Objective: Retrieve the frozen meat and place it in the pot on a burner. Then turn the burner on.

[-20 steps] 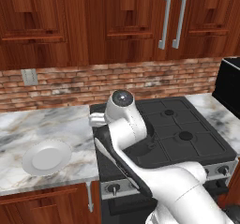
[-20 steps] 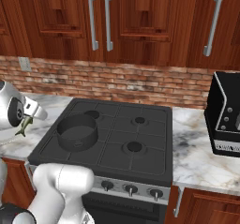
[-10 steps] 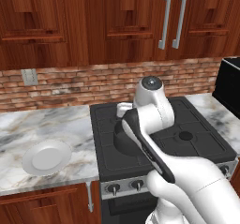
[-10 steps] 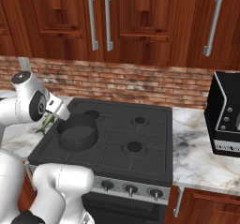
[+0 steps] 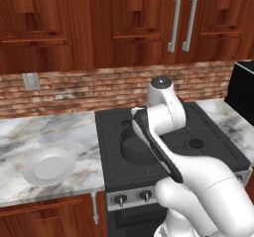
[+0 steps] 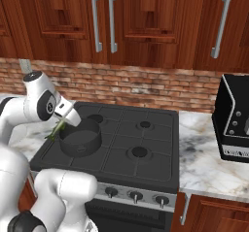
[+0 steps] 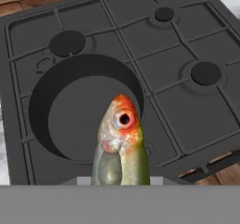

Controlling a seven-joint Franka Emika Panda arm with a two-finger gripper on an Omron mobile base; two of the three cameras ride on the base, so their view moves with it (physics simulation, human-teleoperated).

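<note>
Right now the gripper [image 6: 62, 121] is pinched tight on the frozen meat [image 7: 120, 145], a slender fish with a greenish-yellow body and an orange-red head. In the hand view the fish sticks straight out ahead of the hand, head end foremost with its round eye facing the camera, and its tail end runs back out of sight at the bottom edge, where the grey finger tips show on either side of it. Just beyond the fish's head lies the pot [image 7: 84, 108], round, dark grey and open, standing on the near left burner of the black cooktop [image 7: 187, 110]; the fish's head overlaps the pot's near rim and part of its floor. In the right base view the green body [image 6: 55, 129] hangs down from the hand just beside the pot's [image 6: 80, 138] outer wall, on the side away from the other burners. In the left base view the arm hides the hand, and the pot [image 5: 136, 147] shows beneath it.
</note>
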